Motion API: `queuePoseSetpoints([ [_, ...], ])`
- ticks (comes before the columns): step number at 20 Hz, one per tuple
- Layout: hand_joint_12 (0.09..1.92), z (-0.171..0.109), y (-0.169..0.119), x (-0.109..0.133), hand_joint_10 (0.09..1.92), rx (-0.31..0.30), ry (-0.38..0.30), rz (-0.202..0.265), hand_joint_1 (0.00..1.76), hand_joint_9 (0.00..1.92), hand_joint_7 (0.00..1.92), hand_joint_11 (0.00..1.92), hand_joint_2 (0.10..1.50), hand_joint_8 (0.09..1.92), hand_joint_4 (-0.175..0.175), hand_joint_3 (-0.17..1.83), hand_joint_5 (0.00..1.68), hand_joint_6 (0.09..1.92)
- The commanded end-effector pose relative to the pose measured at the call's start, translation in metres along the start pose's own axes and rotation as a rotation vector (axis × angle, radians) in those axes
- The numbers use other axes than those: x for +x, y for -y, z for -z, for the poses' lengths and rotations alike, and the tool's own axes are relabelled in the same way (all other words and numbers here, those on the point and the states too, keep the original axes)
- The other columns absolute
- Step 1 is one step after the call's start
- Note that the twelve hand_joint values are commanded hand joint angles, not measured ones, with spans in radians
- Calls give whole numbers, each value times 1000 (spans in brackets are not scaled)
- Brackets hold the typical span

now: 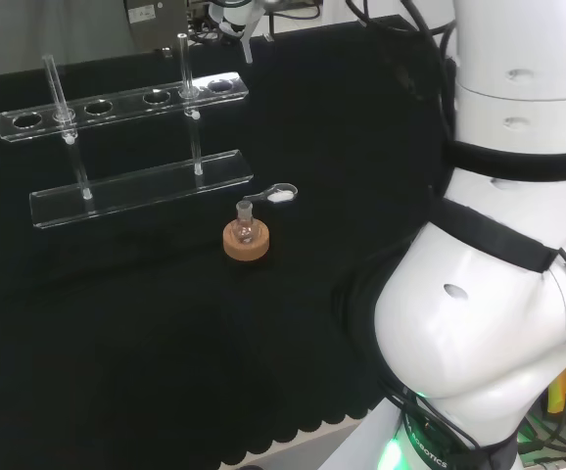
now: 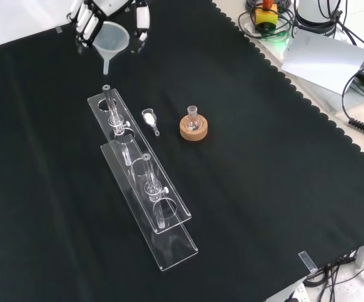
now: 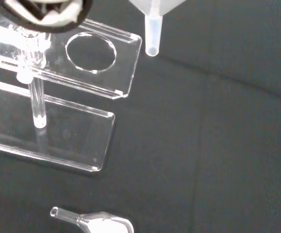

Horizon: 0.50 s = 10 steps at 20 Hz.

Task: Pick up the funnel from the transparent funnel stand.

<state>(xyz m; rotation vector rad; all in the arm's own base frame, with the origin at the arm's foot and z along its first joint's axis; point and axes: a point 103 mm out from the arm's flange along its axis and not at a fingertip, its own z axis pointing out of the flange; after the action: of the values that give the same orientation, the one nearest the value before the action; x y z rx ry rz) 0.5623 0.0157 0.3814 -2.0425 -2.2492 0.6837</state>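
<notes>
I've got the translucent white plastic funnel [image 2: 111, 41] up off the clear acrylic funnel stand [image 2: 145, 181]; front view puts it at the top, above and just beyond the stand's far end, spout pointing down. In the wrist view the spout tip [image 3: 151, 48] hangs clear of the top plate, just past its end hole, touching nothing. The lift looks about done to me.

To finish well: I'd keep the funnel upright and raise straight up, no sideways drift twd the stand's posts, since that acrylic looks light and a knock could shift it.

The black and white hand [image 2: 91, 19] has its fingers curled in around the funnel's cone, approx. on both sides of the rim, holding it.

Nearby on the black cloth surface [image 2: 264, 157]: a small glass flask on a cork ring [image 2: 193, 128] and a small clear scoop w/ white powder [image 2: 149, 117], both well apart from the funnel.
</notes>
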Motion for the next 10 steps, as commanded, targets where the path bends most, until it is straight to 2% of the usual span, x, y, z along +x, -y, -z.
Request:
queuePoseSetpoints([
  [1,1291,-1,33,-8,461,-15,1,-32,814,803,500,505,758,601,-15,614,695,476],
  [10,1289,-24,65,-1,459,8,-16,-39,814,820,513,514,759,607,-16,615,675,526],
])
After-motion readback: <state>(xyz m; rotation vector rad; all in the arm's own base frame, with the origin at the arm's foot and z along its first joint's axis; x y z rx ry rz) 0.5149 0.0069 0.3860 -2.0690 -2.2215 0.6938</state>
